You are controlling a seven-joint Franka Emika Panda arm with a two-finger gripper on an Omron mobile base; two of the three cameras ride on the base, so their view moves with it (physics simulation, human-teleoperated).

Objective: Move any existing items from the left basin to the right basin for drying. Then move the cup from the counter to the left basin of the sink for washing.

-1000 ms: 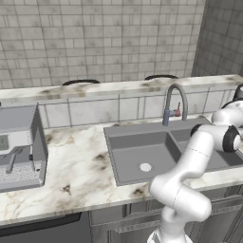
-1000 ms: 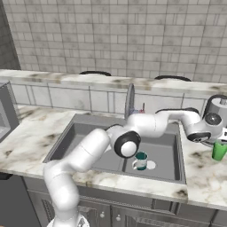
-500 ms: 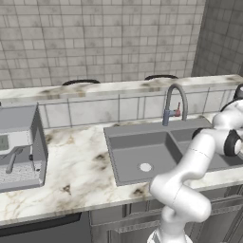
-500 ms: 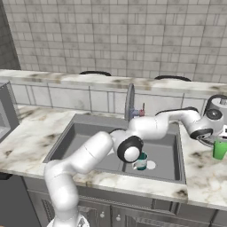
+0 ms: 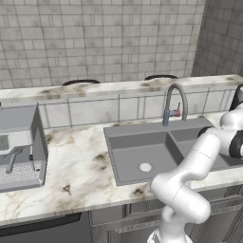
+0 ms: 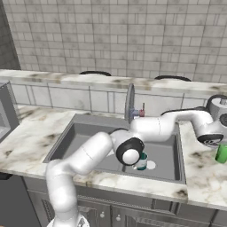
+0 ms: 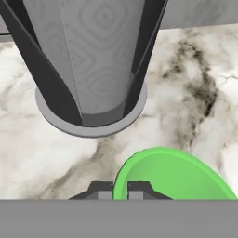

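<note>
Pincer (image 7: 120,189): you have it clamped on the green cup's (image 7: 171,174) rim.
Teal cup (image 6: 141,160): upright in right basin (image 6: 166,153).

Teal cup (image 6: 141,161) upright in right basin (image 6: 170,155); bright green cup (image 6: 221,153) apparently on counter (image 6: 208,175).

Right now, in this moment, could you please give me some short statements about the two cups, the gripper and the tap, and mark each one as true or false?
1. The teal cup stands upright in the right basin, beside its pale drain. True.
2. The green cup lies in the left basin. False: it stands on the counter, to the right of the sink.
3. The gripper hangs open above the tap. False: it is shut on the rim of the green cup, as the hand view shows.
4. The curved tap rises behind the sink, near the divider between the two basins. True.
</note>
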